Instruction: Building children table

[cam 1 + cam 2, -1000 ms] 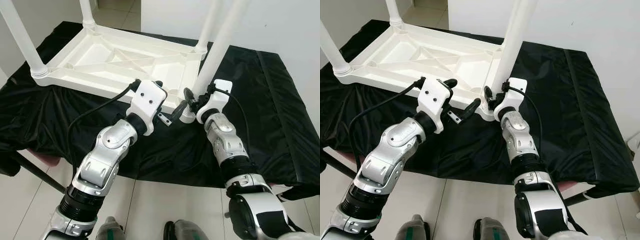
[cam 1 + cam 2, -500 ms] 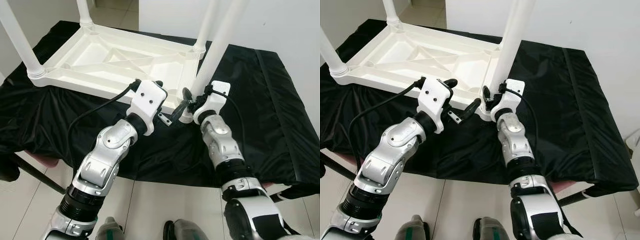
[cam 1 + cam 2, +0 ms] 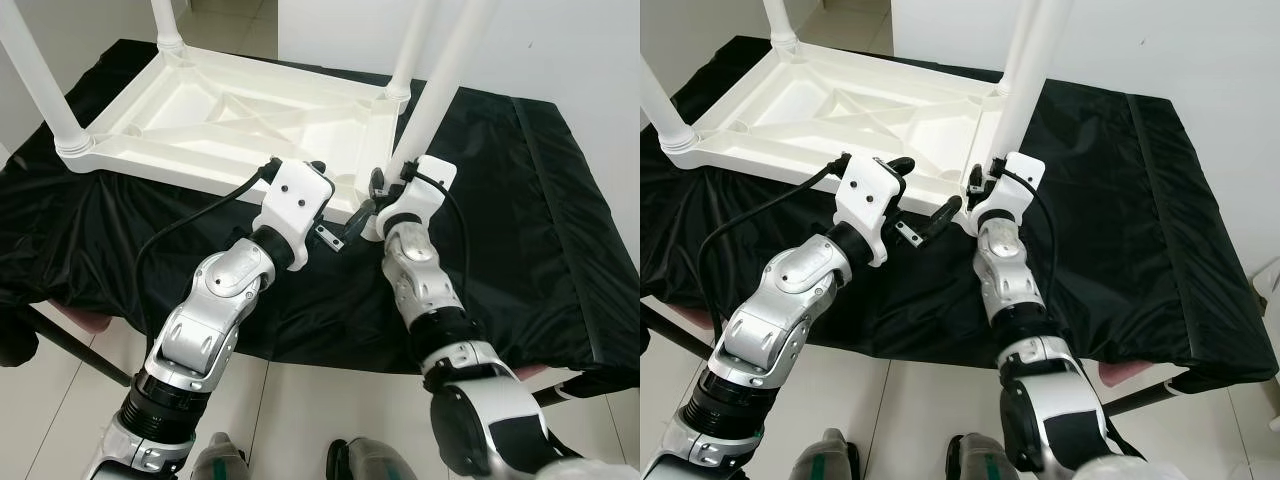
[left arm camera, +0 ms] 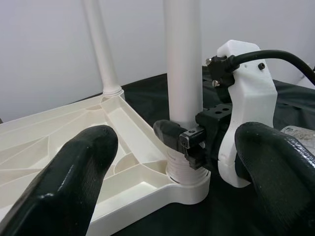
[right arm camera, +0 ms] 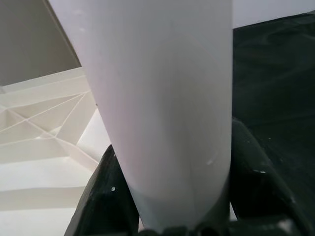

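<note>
The right gripper (image 4: pixel 189 140) clamps the near-right leg (image 3: pixel 428 100) of the upturned table (image 3: pixel 230 120) at its base. The left gripper (image 3: pixel 335 205) hovers spread, just left.

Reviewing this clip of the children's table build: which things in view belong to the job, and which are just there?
Part of the job:
- upside-down white tabletop
- near-corner leg, gripped by the right gripper just above its socket
- three other legs, already standing in their corners
- left gripper, open, just short of that corner

Just there:
- black cloth beneath it all
- pale tiled floor
</note>
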Controlling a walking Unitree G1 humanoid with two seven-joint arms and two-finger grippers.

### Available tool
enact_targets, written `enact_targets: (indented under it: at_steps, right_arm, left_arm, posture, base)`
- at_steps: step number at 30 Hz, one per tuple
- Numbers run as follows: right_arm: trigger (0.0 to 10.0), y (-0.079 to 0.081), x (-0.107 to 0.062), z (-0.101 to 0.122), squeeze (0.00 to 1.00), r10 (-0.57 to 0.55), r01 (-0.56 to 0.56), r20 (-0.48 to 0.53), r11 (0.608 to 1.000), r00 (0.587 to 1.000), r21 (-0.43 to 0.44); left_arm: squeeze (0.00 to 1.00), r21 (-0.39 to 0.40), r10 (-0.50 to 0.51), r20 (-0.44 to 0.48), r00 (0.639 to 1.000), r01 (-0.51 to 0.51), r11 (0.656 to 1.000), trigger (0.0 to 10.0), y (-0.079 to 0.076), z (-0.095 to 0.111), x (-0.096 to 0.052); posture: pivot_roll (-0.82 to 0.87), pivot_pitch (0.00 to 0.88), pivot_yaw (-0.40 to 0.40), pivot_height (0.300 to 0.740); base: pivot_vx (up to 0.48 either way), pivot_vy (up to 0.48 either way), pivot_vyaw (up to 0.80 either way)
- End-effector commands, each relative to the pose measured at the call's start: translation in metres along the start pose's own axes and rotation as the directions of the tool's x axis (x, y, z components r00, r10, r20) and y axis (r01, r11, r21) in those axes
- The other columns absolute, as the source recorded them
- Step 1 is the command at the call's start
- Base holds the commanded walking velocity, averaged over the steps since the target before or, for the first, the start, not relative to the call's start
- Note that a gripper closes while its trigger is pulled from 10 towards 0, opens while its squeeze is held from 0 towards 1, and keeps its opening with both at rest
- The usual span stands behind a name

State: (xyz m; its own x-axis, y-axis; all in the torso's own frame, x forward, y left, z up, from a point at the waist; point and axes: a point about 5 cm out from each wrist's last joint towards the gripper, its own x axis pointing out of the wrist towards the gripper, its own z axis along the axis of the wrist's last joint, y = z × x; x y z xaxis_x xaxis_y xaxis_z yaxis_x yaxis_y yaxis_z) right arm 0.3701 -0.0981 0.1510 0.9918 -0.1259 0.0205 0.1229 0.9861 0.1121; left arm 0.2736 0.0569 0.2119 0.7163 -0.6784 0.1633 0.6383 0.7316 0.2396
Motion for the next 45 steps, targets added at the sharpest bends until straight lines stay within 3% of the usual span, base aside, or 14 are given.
enact_targets:
  at_steps: [1, 4, 6, 10, 15, 20, 31, 36, 42, 45]
  right_arm:
    - [10.0, -0.017, -0.01, -0.042, 0.0, -0.079, 0.073, -0.182, 0.997, 0.98, -0.04]
    - [10.0, -0.014, -0.009, -0.041, 0.0, -0.111, 0.102, -0.171, 0.993, 0.979, -0.064]
    - [10.0, -0.009, -0.008, -0.039, 0.0, -0.149, 0.132, -0.13, 0.982, 0.98, -0.131]
    - [10.0, -0.006, -0.008, -0.038, 0.0, -0.155, 0.139, -0.12, 0.982, 0.981, -0.128]
    - [10.0, 0.01, -0.006, -0.034, 0.0, -0.128, 0.115, -0.106, 0.986, 0.986, -0.121]
    - [10.0, 0.012, -0.007, -0.036, 0.0, -0.125, 0.112, -0.109, 0.987, 0.986, -0.117]
    - [10.0, 0.007, -0.008, -0.041, 0.0, -0.118, 0.103, -0.124, 0.987, 0.985, -0.121]
    - [10.0, -0.014, -0.02, -0.054, 0.0, -0.032, 0.024, -0.044, 0.986, 0.999, -0.164]
    - [10.0, -0.024, -0.027, -0.058, 0.0, -0.003, 0.003, 0.003, 0.99, 1.0, -0.141]
    - [10.0, -0.028, -0.028, -0.062, 0.0, -0.017, 0.014, -0.022, 0.992, 1.0, -0.128]
  left_arm:
    - [0.0, 0.003, 0.004, 0.005, 1.0, -0.004, 1.0, 10.0, -0.001, 0.002, 0.0]
    - [0.0, 0.002, 0.007, 0.006, 1.0, -0.007, 1.0, 10.0, -0.001, 0.002, 0.0]
    - [0.0, 0.001, 0.011, 0.008, 1.0, -0.011, 1.0, 10.0, -0.001, 0.003, 0.0]
    - [0.0, 0.001, 0.011, 0.009, 1.0, -0.011, 1.0, 10.0, -0.001, 0.003, 0.0]
    - [0.0, 0.001, 0.013, 0.007, 1.0, -0.013, 1.0, 10.0, -0.002, 0.003, -0.001]
    - [0.0, 0.002, 0.015, 0.008, 1.0, -0.015, 1.0, 10.0, -0.002, 0.003, -0.001]
    - [0.0, 0.0, 0.017, 0.007, 1.0, -0.017, 1.0, 10.0, -0.003, 0.003, -0.001]
    - [0.0, -0.001, 0.013, 0.006, 1.0, -0.013, 1.0, 10.0, -0.004, 0.002, -0.002]
    - [0.0, 0.001, 0.008, 0.005, 1.0, -0.008, 1.0, 10.0, -0.003, 0.002, -0.002]
    - [0.0, 0.001, 0.004, 0.004, 1.0, -0.004, 1.0, 10.0, -0.004, 0.002, -0.002]
  posture:
    - [0.02, 0.07, -0.039, 0.74]
    - [0.02, 0.069, -0.042, 0.74]
    - [0.02, 0.069, -0.042, 0.74]
    - [0.03, 0.069, -0.043, 0.74]
    - [0.03, 0.071, -0.046, 0.74]
    - [0.03, 0.072, -0.049, 0.74]
    - [0.03, 0.074, -0.049, 0.74]
    - [0.02, 0.075, -0.047, 0.74]
    - [0.02, 0.07, -0.042, 0.74]
    - [0.02, 0.069, -0.041, 0.74]
  base:
    - [0.0, 0.0, 0.0]
    - [0.0, 0.0, 0.0]
    - [0.0, 0.0, 0.0]
    - [0.0, 0.0, 0.0]
    - [0.0, 0.0, 0.0]
    - [0.0, 0.0, 0.0]
    - [0.0, 0.0, 0.0]
    - [0.0, 0.0, 0.0]
    - [0.0, 0.0, 0.0]
    - [0.0, 0.0, 0.0]
